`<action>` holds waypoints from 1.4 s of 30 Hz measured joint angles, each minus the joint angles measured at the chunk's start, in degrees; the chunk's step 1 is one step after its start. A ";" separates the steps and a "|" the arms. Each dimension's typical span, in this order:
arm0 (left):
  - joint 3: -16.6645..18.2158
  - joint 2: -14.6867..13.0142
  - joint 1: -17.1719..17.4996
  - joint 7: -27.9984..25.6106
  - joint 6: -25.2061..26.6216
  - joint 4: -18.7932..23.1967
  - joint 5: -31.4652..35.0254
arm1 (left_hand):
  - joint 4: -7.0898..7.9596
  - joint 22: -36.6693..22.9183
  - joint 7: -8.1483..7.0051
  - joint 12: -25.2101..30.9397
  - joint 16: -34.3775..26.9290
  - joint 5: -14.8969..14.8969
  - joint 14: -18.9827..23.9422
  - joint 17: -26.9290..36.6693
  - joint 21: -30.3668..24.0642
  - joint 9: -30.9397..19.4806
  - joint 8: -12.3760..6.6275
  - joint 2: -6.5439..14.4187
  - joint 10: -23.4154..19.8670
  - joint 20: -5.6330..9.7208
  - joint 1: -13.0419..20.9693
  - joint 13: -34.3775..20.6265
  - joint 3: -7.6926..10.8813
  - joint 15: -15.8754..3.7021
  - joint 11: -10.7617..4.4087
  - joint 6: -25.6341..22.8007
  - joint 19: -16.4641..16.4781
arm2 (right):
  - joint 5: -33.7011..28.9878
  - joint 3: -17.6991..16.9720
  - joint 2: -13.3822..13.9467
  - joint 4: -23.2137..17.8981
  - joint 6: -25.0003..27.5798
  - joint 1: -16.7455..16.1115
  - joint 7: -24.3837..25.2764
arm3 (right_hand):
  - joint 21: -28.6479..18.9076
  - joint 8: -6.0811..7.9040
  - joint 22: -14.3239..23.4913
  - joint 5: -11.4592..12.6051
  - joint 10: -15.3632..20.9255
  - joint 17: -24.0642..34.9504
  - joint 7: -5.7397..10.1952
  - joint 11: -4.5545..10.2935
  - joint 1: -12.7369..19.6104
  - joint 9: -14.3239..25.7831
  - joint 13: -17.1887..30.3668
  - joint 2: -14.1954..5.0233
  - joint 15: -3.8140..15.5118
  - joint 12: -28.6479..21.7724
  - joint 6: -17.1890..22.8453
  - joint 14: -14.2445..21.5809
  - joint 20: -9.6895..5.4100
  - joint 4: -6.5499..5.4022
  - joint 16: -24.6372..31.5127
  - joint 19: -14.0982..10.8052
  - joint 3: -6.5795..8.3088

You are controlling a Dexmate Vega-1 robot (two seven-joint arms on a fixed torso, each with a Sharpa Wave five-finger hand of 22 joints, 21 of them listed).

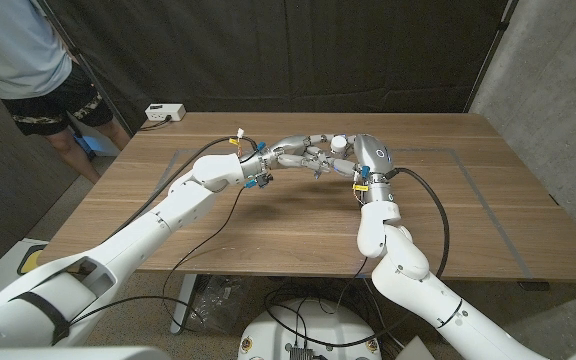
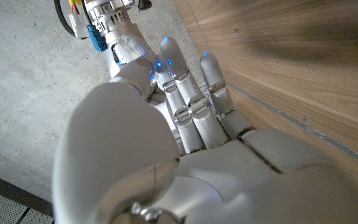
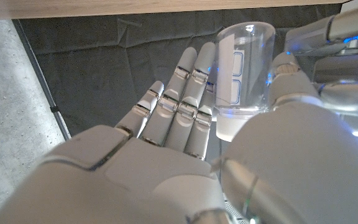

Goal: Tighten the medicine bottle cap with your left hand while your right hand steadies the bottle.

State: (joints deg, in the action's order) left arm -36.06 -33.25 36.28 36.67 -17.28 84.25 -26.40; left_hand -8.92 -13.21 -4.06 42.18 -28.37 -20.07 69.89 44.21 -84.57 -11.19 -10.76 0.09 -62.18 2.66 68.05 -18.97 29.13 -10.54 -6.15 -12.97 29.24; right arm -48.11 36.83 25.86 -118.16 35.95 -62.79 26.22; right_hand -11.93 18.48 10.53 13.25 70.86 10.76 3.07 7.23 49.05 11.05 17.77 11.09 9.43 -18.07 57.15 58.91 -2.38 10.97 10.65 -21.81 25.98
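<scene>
1. From the head camera, both hands met over the far middle of the wooden table point(image 1: 268, 220). The right hand point(image 1: 360, 157) wrapped around the medicine bottle point(image 1: 339, 148), whose white cap point(image 1: 339, 142) showed on top. The left hand point(image 1: 303, 154) reached in from the side, its fingers point(image 1: 320, 160) at the bottle. A person point(image 1: 28, 60) stood by the far left corner, near a white power strip point(image 1: 165, 113).

2. From the left wrist, the left hand's point(image 2: 185, 155) fingers point(image 2: 191, 106) lay together, stretched toward the right wrist point(image 2: 114, 25); whether they gripped the cap, I could not tell.

3. From the right wrist, the right hand point(image 3: 185, 155) held the clear bottle point(image 3: 241, 68) between thumb point(image 3: 294, 84) and fingers point(image 3: 188, 93).
</scene>
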 measured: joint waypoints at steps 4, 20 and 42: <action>-0.15 0.20 -0.16 0.26 -0.11 -0.26 0.04 | 0.00 0.27 0.00 0.22 0.00 0.00 0.00 0.00 -0.20 0.00 0.00 0.00 0.00 0.32 0.00 0.00 -0.01 0.00 0.00 0.00 -0.31 | -0.24 0.00 0.14 -0.41 0.18 -0.41 0.00 | 0.00 -0.01 0.00 -0.04 0.00 0.05 0.00 0.00 0.00 -0.01 0.00 0.00 0.00 0.00 0.00 0.00 -0.27 0.08 0.00 -0.28 0.08; 0.01 1.50 -0.79 -1.86 -0.52 -3.43 1.05 | 0.00 1.35 0.61 0.21 0.00 0.21 0.21 0.20 -0.99 0.01 0.02 0.00 0.08 0.31 0.00 0.00 -0.02 -0.20 -0.08 0.60 -0.31 | -1.54 -0.76 0.45 -2.79 1.54 -2.85 0.51 | 0.00 -0.18 0.00 -0.25 0.03 0.05 0.00 -0.03 0.01 0.03 0.36 0.01 0.18 0.22 0.00 0.40 -0.27 0.14 0.00 -0.27 0.14; 2.85 -2.43 3.91 -6.06 -0.01 3.30 0.12 | -0.02 2.03 1.02 0.22 0.43 0.42 0.20 0.26 -1.51 0.01 0.02 -0.01 0.09 0.00 -0.01 0.00 0.48 -0.20 -0.09 1.42 -0.61 | -1.10 -1.75 0.48 -1.23 4.68 -1.17 -3.61 | 0.00 -0.22 0.00 -0.47 0.04 0.04 0.00 -0.04 0.09 0.03 0.43 0.08 0.37 -0.01 0.00 0.78 -0.27 0.13 0.40 -0.26 0.13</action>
State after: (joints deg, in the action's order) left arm -33.21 -35.68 40.19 30.61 -17.28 87.55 -26.28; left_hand -8.94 -11.18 -3.05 42.40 -27.93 -19.65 70.09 44.47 -86.08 -11.18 -10.74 0.08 -62.09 2.66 68.05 -18.96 29.60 -10.74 -6.24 -11.55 28.62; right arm -49.21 35.08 26.34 -119.39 40.63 -63.96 22.61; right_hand -11.93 18.26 10.53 12.78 70.90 10.80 3.07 7.19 49.14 11.08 18.20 11.18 9.79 -18.07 57.15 59.69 -2.66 11.10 11.05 -22.07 26.11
